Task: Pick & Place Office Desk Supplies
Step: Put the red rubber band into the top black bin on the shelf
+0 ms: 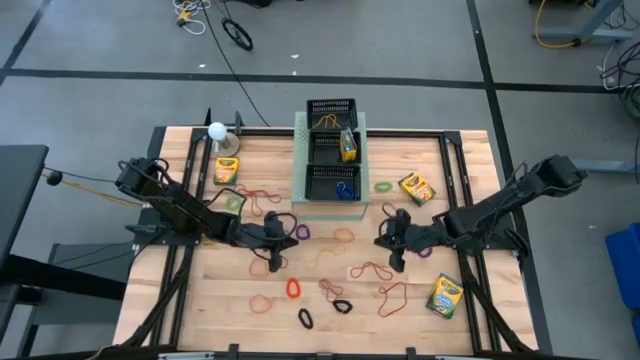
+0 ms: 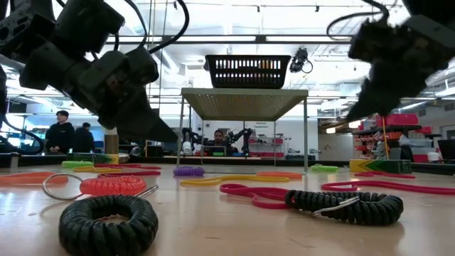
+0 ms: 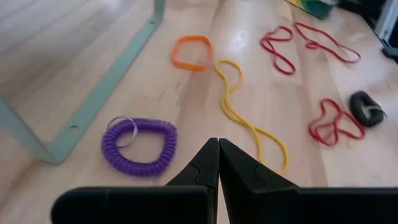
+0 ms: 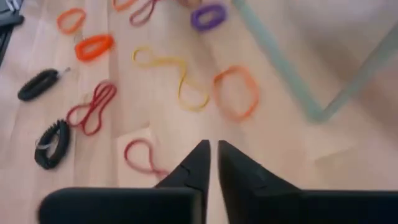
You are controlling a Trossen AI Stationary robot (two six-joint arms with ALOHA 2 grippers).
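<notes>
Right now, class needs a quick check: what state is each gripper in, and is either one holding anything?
Left gripper: closed, holding nothing, above the purple coil band.
Right gripper: nearly closed, holding nothing, over bare table.

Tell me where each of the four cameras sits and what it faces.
High: overhead, straight down on the table; both arms show.
Low: table height, facing the room; purple coil mid-table, grippers above.
Left wrist: over its shut fingers, same purple coil ahead.
Right wrist: over its nearly shut fingers, orange loop ahead.
</notes>
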